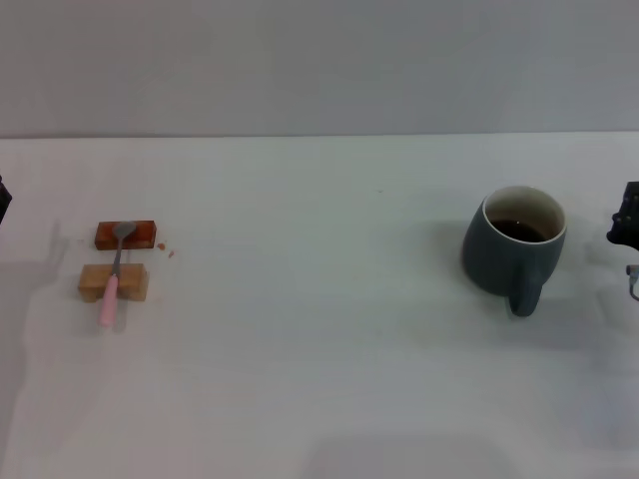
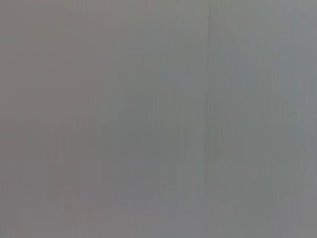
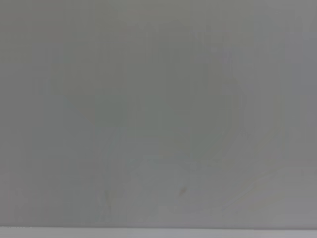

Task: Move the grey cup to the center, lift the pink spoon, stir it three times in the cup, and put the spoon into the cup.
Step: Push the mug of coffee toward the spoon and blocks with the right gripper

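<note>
White tabletop (image 1: 319, 379) holds the grey cup (image 1: 511, 249) far right, holding dark liquid; a jerky slide could slosh it. The pink spoon (image 1: 113, 274) bridges two blocks (image 1: 115, 282) far left and may roll off. Right gripper (image 1: 626, 222) and left gripper (image 1: 3, 198) barely show at the edges, so their openings cannot be told.

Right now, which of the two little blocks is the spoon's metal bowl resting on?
The reddish-brown block, the farther one; the pink spoon crosses the nearer tan block with its handle.
</note>
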`<action>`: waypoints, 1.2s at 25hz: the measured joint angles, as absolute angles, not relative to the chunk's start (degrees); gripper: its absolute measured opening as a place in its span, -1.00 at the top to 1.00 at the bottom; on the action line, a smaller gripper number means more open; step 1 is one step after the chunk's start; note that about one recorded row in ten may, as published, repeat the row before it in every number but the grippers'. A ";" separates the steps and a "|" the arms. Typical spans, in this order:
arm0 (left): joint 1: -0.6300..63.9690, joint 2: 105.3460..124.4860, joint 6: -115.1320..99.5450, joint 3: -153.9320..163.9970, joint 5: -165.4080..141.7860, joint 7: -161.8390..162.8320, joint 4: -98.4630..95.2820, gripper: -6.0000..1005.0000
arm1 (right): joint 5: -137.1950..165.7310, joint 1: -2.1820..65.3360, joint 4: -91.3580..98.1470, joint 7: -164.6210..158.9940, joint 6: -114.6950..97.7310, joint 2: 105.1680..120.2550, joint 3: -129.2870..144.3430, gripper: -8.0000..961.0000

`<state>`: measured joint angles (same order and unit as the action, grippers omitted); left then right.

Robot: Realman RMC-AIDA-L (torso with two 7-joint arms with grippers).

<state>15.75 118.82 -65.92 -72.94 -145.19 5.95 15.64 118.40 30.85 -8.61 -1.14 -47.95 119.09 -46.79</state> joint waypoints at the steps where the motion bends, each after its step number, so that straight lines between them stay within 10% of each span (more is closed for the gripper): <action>1: 15.75 118.82 -65.92 -72.95 -145.19 5.95 15.64 -0.68 | 118.40 30.85 -8.61 -1.14 -47.95 119.09 -46.79 0.99; 30: 15.85 118.82 -65.58 -72.95 -145.10 5.98 15.64 -0.68 | 119.19 30.90 -16.17 -1.14 -45.60 119.18 -35.90 0.98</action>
